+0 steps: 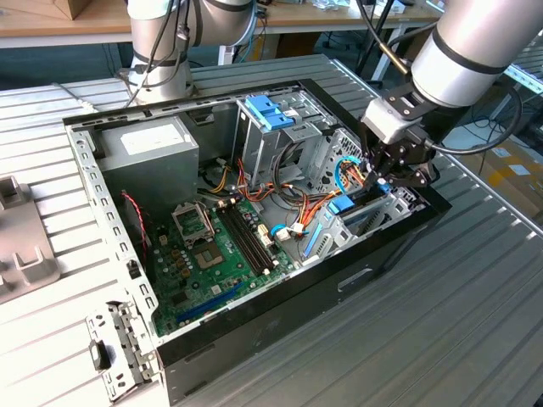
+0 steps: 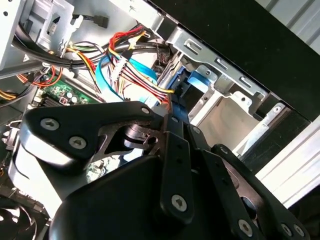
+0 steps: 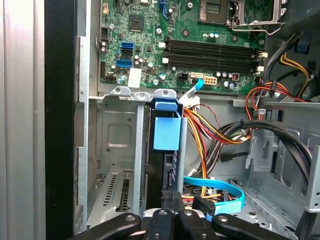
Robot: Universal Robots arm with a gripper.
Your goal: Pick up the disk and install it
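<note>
Hand (image 3: 172, 197) sits low in the drive cage (image 3: 117, 135) at the front corner of the open computer case (image 1: 88, 188), on the exterior view's right. It looks shut and pressed against the trailing edge of the disk (image 3: 170, 165), its black fingers (image 3: 165, 202) drawn close together with no disk between them.

The disk stands on edge in the narrow slot of the cage, its blue end tab (image 3: 166, 132) pointing toward the motherboard (image 3: 200, 30). It appears to lie well inside the slot.

By my judgement the picking up is done and the installing is in hand: the disk already sits in the slot. I cannot tell whether it is fully seated or latched.

Finishing this step calls for keeping the disk square to the slot so the rails do not bind. It also calls for staying clear of the bundle of red, yellow and black cables (image 3: 210, 130) just beside the cage. The case itself lies flat on the ribbed grey worktop (image 1: 475, 322).
</note>
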